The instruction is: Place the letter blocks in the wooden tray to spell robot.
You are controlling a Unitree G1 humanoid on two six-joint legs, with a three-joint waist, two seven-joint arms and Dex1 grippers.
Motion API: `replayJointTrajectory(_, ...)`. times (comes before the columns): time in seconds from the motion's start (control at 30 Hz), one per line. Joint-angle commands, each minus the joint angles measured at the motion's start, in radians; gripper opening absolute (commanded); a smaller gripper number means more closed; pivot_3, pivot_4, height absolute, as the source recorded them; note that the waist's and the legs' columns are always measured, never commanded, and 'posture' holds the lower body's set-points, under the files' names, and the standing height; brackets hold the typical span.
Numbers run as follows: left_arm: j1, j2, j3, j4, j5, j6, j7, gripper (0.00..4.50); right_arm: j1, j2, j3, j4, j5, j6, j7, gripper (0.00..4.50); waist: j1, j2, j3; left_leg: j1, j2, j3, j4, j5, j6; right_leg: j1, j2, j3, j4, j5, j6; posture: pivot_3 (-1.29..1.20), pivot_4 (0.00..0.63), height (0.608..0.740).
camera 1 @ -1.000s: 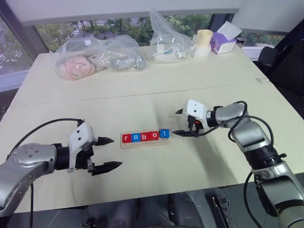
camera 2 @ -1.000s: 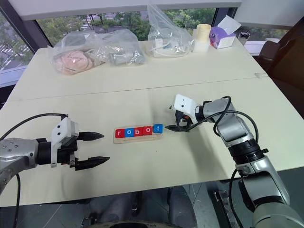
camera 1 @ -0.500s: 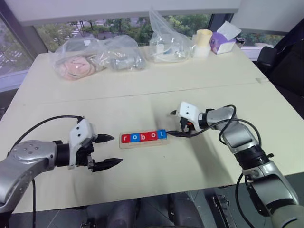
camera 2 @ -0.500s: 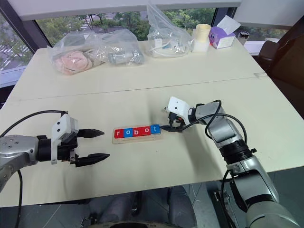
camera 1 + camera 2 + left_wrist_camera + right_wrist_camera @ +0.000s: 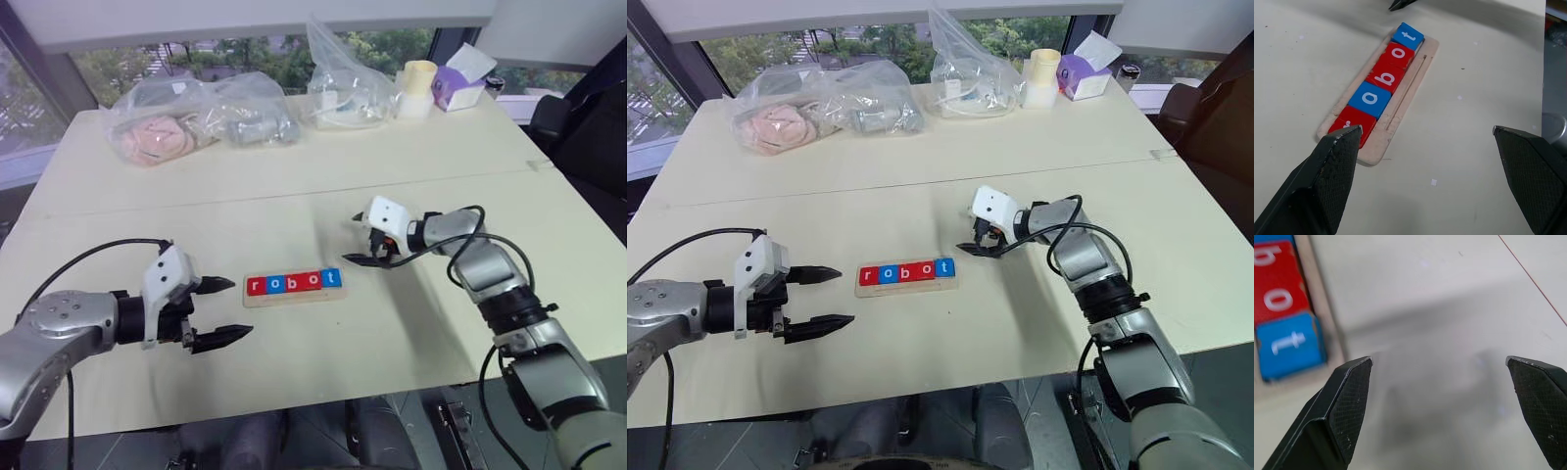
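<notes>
- Fingers on both grippers are standing wide and holding nothing: the right gripper (image 5: 364,238) is hovering just off the tray's right end, and the left gripper (image 5: 227,311) is waiting near the tray's left end, apart from it.
- I am reading the five blocks (image 5: 293,282) sitting in a row in the wooden tray (image 5: 1406,88), spelling r, o, b, o, t from my left to right; the blue t (image 5: 1289,344) is lying at the right end.
- I am judging the placing as done and the step in hand as a final check or nudge of the t.
- I am looking at the t from the left wrist camera; it seems slightly turned against its red neighbour, though I cannot tell for sure.
- If I am nudging, I am planning one lower fingertip (image 5: 1342,406) only, pushing gently along the tray, since a hard push could slide the whole tray across the table (image 5: 294,206).
- I am keeping the left gripper ready to brace the far end.
</notes>
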Motion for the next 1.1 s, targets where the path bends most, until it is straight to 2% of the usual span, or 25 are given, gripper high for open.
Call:
replayJointTrajectory(0.03, 0.002, -0.001, 0.012, -0.024, -0.007, 0.002, 0.005, 4.5, -0.02, 0.018, 0.006, -0.004, 0.0, -0.024, 0.014, 4.43, 0.0, 0.0, 0.0, 0.0, 0.0, 0.0, 0.0, 0.0, 0.0, 0.0, 0.0, 0.0, 0.0, 0.0, 0.0, 0.0, 0.15, 0.74)
replayJointTrajectory(0.33, 0.007, -0.006, 0.018, -0.023, -0.009, -0.001, 0.011, 4.5, 0.012, 0.019, -0.003, -0.048, 0.006, -0.012, 0.027, 4.43, 0.001, 0.0, 0.0, 0.0, 0.0, 0.0, 0.001, 0.0, 0.0, 0.0, 0.0, 0.0, 0.0, 0.0, 0.0, 0.0, 0.15, 0.74)
replayJointTrajectory(0.43, -0.001, -0.021, 0.019, -0.01, -0.008, -0.007, 0.022, 4.5, 0.0, 0.021, -0.021, -0.032, -0.009, -0.028, -0.025, 4.43, 0.0, 0.0, 0.0, 0.0, 0.0, 0.0, 0.001, 0.0, 0.0, 0.0, 0.0, 0.0, 0.0, 0.0, 0.0, 0.0, 0.15, 0.74)
replayJointTrajectory(0.57, 0.013, -0.052, 0.053, 0.013, 0.004, -0.024, 0.045, 4.5, -0.011, 0.02, -0.092, -0.039, -0.038, -0.054, -0.192, 4.43, 0.002, 0.0, 0.0, 0.0, 0.0, 0.0, 0.001, 0.0, 0.0, 0.0, 0.0, 0.0, 0.0, 0.0, 0.0, 0.0, 0.15, 0.74)
replayJointTrajectory(0.83, 0.229, -0.166, 0.277, -0.043, -0.024, -0.027, 0.134, 4.5, 0.307, 0.082, -0.44, -0.586, 0.245, 0.322, -0.367, 4.43, 0.007, 0.0, 0.0, -0.001, 0.0, -0.005, -0.001, -0.001, -0.001, 0.0, -0.001, 0.001, -0.001, -0.001, 0.001, 0.0, 0.15, 0.74)
replayJointTrajectory(1.0, 0.355, -0.272, 0.26, -0.081, 0.038, -0.114, 0.168, 4.5, 0.548, 0.117, -0.539, -0.858, 0.393, 0.477, -0.416, 4.43, 0.008, 0.0, -0.002, -0.001, 0.001, -0.005, 0.001, -0.001, -0.002, 0.002, -0.002, 0.001, -0.002, -0.001, 0.001, 0.0, 0.15, 0.74)
replayJointTrajectory(1.1, 0.333, -0.307, 0.245, -0.054, 0.053, -0.137, 0.2, 4.5, 0.582, 0.105, -0.516, -0.886, 0.414, 0.489, -0.427, 4.43, 0.006, 0.0, -0.002, -0.001, 0.001, -0.004, 0.001, -0.003, -0.004, 0.002, -0.004, 0.001, -0.004, -0.002, 0.002, 0.0, 0.15, 0.74)
